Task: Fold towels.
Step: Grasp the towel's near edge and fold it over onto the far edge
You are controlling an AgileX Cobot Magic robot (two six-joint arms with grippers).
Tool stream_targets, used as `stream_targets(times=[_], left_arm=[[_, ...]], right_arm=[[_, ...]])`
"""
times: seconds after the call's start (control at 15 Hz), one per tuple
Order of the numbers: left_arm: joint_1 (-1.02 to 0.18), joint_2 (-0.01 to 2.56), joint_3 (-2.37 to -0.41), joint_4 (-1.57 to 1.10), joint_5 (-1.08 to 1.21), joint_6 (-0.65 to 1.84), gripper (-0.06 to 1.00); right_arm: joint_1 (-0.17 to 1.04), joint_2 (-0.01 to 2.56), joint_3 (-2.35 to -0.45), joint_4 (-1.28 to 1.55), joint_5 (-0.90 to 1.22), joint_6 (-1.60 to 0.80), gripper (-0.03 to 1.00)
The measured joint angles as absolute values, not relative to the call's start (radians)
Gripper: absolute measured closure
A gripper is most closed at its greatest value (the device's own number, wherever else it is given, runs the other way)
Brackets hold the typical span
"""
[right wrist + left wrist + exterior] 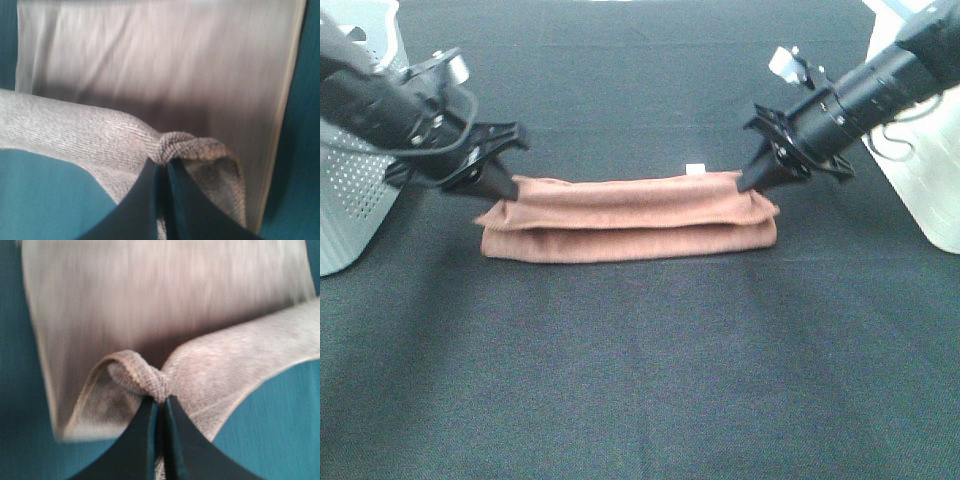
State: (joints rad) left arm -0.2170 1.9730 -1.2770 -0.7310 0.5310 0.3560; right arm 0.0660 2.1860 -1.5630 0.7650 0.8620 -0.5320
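Reddish-brown towel (620, 215) lying half-folded on a black table (640, 380), held at both ends by two robot arms.

The towel sits mid-table as a long band, one layer doubled over another, with a small white tag (695, 168) on its far edge. The left gripper (505, 185) has its jaws closed tight on the far left corner, and the right gripper (748, 180) is clamped the same way on the far right corner; both wrist views show cloth bunched between the closed tips. A white basket (345, 200) stands at the left edge and a second basket (930, 190) at the right. The step in hand looks like laying the held edge down on the layer beneath. To do it well, both arms should travel together at one height, hold the cloth taut between them, and set the corners squarely on those beneath before letting go.
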Motion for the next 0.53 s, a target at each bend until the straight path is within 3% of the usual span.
stream_targets(times=[0.27, 0.53], left_arm=[[-0.216, 2.093, -1.444, -0.687, 0.521, 0.344, 0.93], [-0.216, 2.192, -1.526, -0.673, 0.490, 0.337, 0.93]], right_arm=[[0.066, 2.309, -1.767, 0.727, 0.860, -0.506, 0.97], [0.066, 2.371, -1.850, 0.683, 0.827, -0.501, 0.97]])
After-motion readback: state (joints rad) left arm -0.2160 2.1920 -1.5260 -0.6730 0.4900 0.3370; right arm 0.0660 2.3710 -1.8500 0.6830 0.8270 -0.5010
